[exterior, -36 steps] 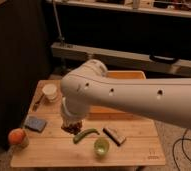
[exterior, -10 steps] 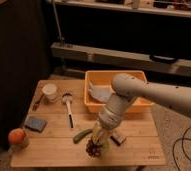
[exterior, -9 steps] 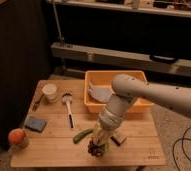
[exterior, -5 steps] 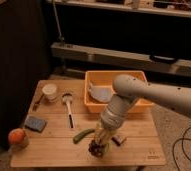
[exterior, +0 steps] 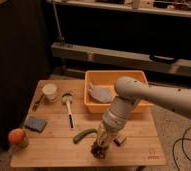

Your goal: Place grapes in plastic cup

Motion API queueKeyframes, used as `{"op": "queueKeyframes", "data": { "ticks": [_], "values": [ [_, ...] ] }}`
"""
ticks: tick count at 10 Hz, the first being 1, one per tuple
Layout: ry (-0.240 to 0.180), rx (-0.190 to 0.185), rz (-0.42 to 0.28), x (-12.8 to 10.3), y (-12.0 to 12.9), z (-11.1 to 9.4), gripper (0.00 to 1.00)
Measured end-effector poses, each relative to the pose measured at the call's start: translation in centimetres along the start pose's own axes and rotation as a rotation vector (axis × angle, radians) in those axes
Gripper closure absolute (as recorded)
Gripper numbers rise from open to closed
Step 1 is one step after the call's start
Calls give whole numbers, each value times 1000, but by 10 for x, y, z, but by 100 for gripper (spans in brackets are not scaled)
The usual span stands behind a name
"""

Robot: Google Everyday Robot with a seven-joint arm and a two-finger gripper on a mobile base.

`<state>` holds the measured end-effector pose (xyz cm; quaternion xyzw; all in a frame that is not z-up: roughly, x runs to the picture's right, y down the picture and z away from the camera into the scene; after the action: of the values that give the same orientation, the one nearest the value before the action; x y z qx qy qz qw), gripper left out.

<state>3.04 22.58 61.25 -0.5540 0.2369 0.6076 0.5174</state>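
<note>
Grapes [exterior: 98,149]: near bench [exterior: 49,150] front edge, just right of green curved item [exterior: 84,135], clamped beneath end effector [exterior: 101,145], apparently lowered over plastic cup, hidden underneath, for release inside.

The gripper [exterior: 101,143] hangs low over the front edge of the wooden table [exterior: 54,145], right above the dark grapes [exterior: 98,149]. A green cucumber-like piece [exterior: 83,135] lies just left of them, the yellow-orange bin [exterior: 94,80] behind.
</note>
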Motion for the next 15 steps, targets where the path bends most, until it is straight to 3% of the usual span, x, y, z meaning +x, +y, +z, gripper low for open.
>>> {"op": "queueKeyframes", "data": {
  "ticks": [8,15],
  "values": [
    [5,-48,13,-10,-11,7,99],
    [1,-41,28,-23,-16,1,99]
  ]
}}
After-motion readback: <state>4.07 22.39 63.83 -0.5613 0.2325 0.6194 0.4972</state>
